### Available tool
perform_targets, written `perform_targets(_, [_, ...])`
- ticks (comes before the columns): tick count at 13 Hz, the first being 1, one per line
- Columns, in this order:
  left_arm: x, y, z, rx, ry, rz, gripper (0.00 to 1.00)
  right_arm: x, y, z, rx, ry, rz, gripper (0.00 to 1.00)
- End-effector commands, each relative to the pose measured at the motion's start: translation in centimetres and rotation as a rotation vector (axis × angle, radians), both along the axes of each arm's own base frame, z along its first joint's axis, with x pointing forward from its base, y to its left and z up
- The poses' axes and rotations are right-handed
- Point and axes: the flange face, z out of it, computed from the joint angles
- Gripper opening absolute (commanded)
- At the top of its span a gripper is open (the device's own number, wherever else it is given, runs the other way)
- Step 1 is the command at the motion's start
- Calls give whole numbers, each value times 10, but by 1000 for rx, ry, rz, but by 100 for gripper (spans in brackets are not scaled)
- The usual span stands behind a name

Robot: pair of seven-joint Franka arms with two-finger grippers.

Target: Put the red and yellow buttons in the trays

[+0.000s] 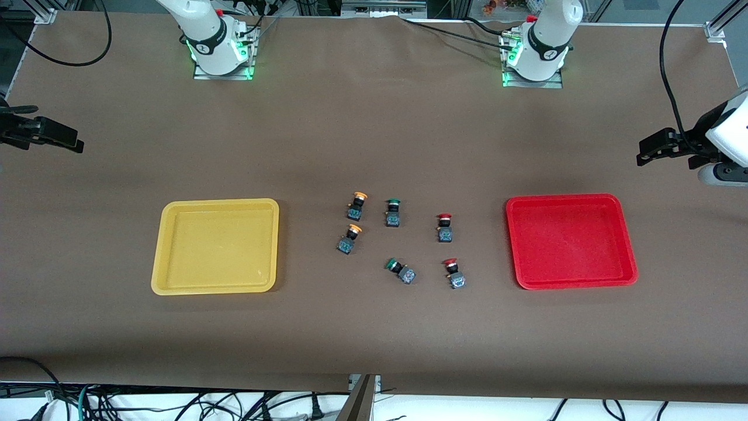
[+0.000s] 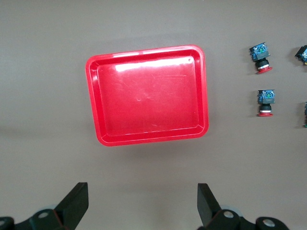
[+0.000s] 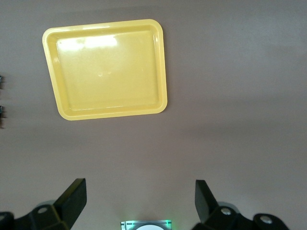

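Brown matting covers our bench, with the yellow tray [image 1: 215, 247] toward the right arm's end, the red tray [image 1: 571, 241] toward the left arm's. Between them lie the red buttons [image 1: 445, 227] beside the red tray, the yellow buttons [image 1: 357, 204] beside the yellow. Our left gripper [image 1: 654, 149] and right gripper [image 1: 67, 140] hang released above opposite bench edges; each is nearer its matching pair.

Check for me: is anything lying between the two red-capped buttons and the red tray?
Nothing visible does. The red-capped buttons sit on bare table beside the red tray, on its side of the cluster. The green-capped buttons lie toward the yellow tray, off that path. The red tray is empty.
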Motion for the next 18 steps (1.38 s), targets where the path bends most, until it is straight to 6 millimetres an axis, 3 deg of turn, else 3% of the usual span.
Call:
perform_targets(1, [5, 0, 5, -12, -11, -2, 100, 1, -3, 3, 0, 1, 4, 100])
perform_targets(8, [5, 0, 5, -13, -11, -2, 100, 3, 4, 0, -6, -2, 10, 100])
perform_targets(10, [5, 0, 5, -13, -11, -2, 100, 10, 7, -22, 1, 44, 12, 100])
perform_targets(12, [5, 0, 5, -13, -11, -2, 100, 16, 11, -32, 7, 55, 20, 100])
perform_targets(14, [5, 0, 5, -13, -11, -2, 100, 20, 29, -43, 8, 73, 58, 100])
perform_targets(17, [5, 0, 5, -13, -11, -2, 100, 32, 36, -74, 8, 121, 79, 100])
perform_targets(18, [5, 0, 5, -13, -11, -2, 100, 38, 50, -87, 4, 130, 87, 100])
